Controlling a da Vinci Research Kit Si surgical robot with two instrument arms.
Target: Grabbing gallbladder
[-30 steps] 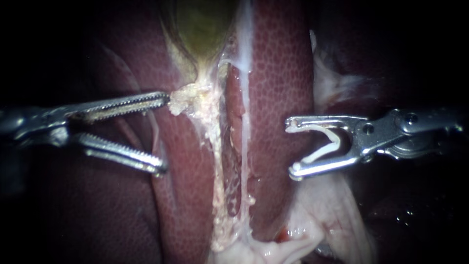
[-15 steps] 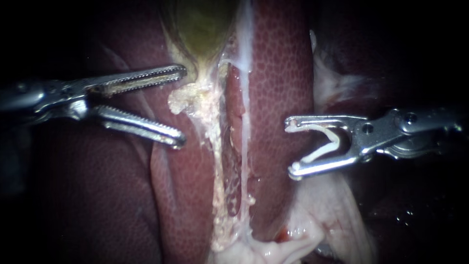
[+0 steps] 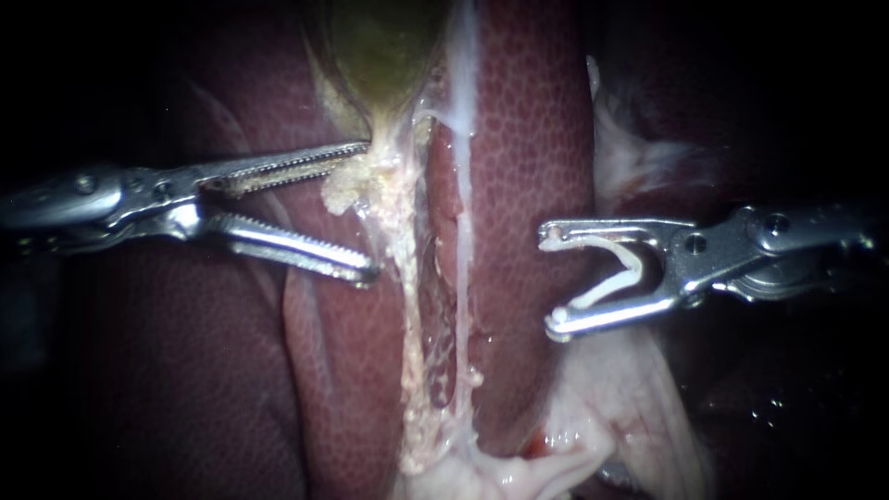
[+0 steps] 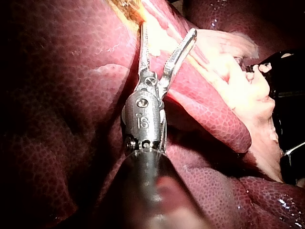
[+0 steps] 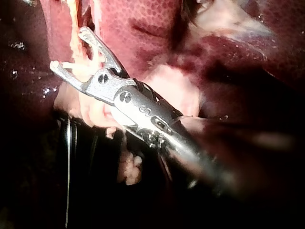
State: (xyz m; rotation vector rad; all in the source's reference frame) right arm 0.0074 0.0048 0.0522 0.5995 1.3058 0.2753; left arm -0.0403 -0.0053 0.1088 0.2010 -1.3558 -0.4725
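The jaws of the left instrument (image 3: 369, 211) stand open at a moderate gap, their toothed faces showing. The upper jaw's tip touches the pale, crumbly tissue (image 3: 356, 185) just below the narrow end of the gallbladder (image 3: 384, 51). A lump of that tissue lies between the jaws, and the lower jaw lies over the liver (image 3: 528, 139). The greenish gallbladder sits at top centre, ungripped. The right instrument (image 3: 551, 278) hangs well apart, its jaws spread wide and holding a white clip (image 3: 622, 273) by both ends.
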